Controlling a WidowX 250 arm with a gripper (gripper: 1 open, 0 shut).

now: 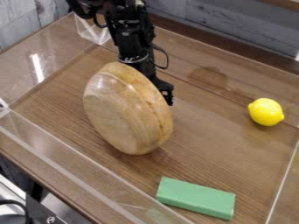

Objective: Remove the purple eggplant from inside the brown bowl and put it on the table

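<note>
The brown bowl (126, 108) stands tipped up on its edge on the table (228, 153), its rounded underside facing the camera. My gripper (163, 91) points down at the bowl's far right rim and is shut on that rim; its fingertips are partly hidden behind the wood. The bowl's inside faces away, and the purple eggplant is hidden from view.
A yellow lemon (267, 112) lies at the right near the clear wall. A flat green sponge block (197, 198) lies at the front. Low clear acrylic walls (47, 153) border the tabletop.
</note>
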